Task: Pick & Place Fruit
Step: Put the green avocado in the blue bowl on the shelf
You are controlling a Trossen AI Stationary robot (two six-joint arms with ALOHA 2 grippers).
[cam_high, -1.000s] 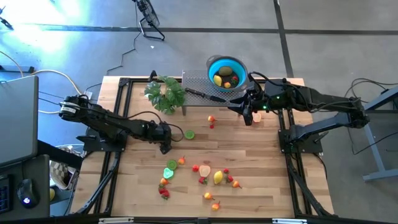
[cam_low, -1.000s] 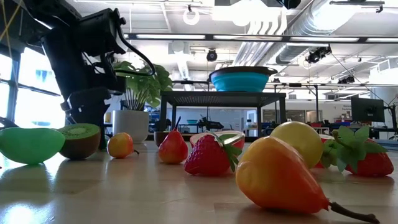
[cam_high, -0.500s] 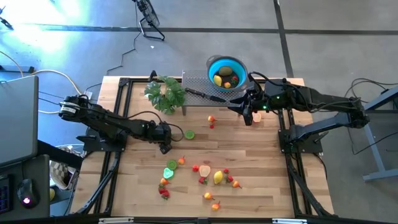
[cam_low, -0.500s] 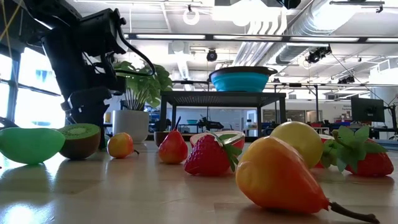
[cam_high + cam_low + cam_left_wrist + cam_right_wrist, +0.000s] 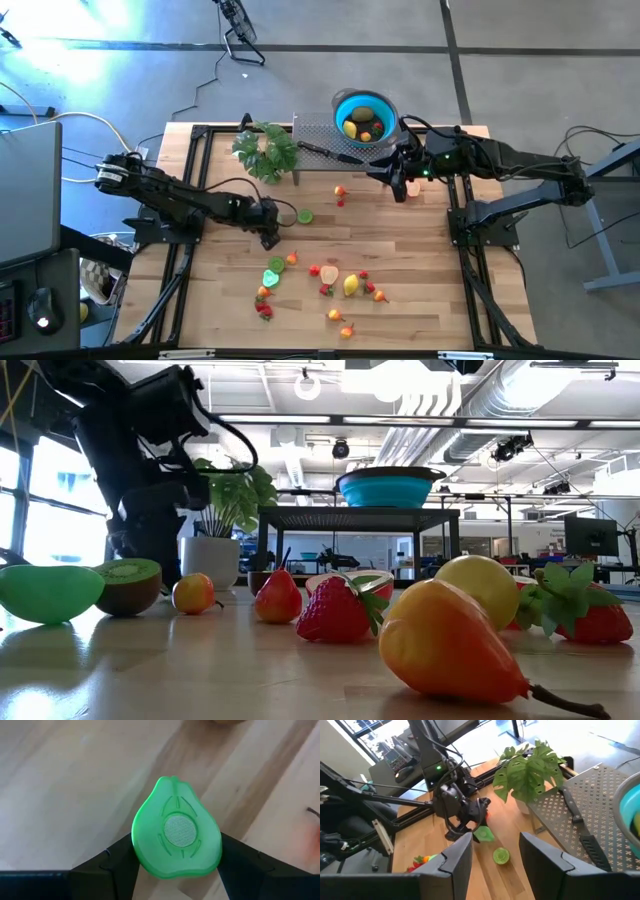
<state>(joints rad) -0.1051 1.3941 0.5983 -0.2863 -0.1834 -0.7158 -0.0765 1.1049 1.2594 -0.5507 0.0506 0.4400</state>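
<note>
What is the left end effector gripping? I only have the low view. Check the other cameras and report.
Observer: The left end effector is clamped on a flat green fruit half, which fills its wrist view.
Operator: Tell me what lies nearest it.
Observer: A lime half lies on the table just beside it, toward the right arm, untouched.
Operator: Report the bowl's contents.
Observer: The blue bowl holds a yellow lemon and a couple of other pieces.

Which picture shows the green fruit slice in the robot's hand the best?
The left wrist view: the green slice fills it, pinched between the left gripper fingers. The right wrist view shows it small and far off. In the high view the arm mostly hides it. In the low view I cannot pick it out.
</note>
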